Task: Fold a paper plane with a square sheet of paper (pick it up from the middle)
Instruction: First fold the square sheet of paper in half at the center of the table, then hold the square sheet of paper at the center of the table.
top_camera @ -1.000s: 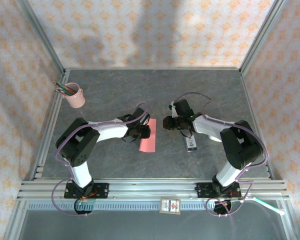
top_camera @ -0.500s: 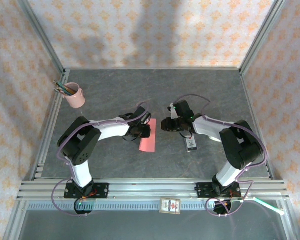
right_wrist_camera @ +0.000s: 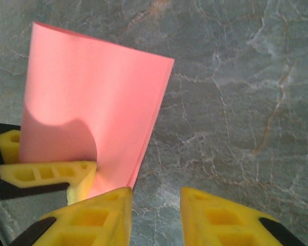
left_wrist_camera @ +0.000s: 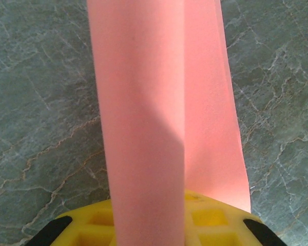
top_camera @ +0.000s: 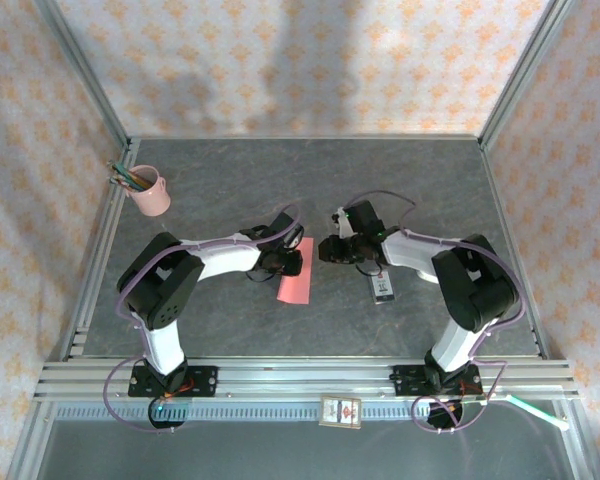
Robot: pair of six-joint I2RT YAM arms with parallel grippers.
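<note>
The square sheet of paper [top_camera: 295, 281] is salmon-pink and folded over into a narrow strip lying mid-table. In the left wrist view the paper [left_wrist_camera: 154, 102] runs up from my left gripper [left_wrist_camera: 154, 218], draped over its yellow finger with one layer doubled on the other. My left gripper [top_camera: 288, 262] is part open at the strip's far end. The right wrist view has the paper [right_wrist_camera: 92, 87] raised at the left, with the left gripper's yellow fingers [right_wrist_camera: 46, 174] at its edge. My right gripper [right_wrist_camera: 156, 205] is open over bare table, its left finger beside the paper's edge. From above, the right gripper [top_camera: 325, 248] sits just right of the strip.
A pink pencil cup [top_camera: 152, 192] stands at the back left. A small white-and-black box [top_camera: 383, 286] lies under the right forearm. A small card [top_camera: 341, 411] rests on the front rail. Metal frame posts and patterned walls enclose the grey marbled table [top_camera: 310, 180].
My right gripper has crept a little leftward, closer to the paper. The left gripper and the paper stay nearly where they were.
</note>
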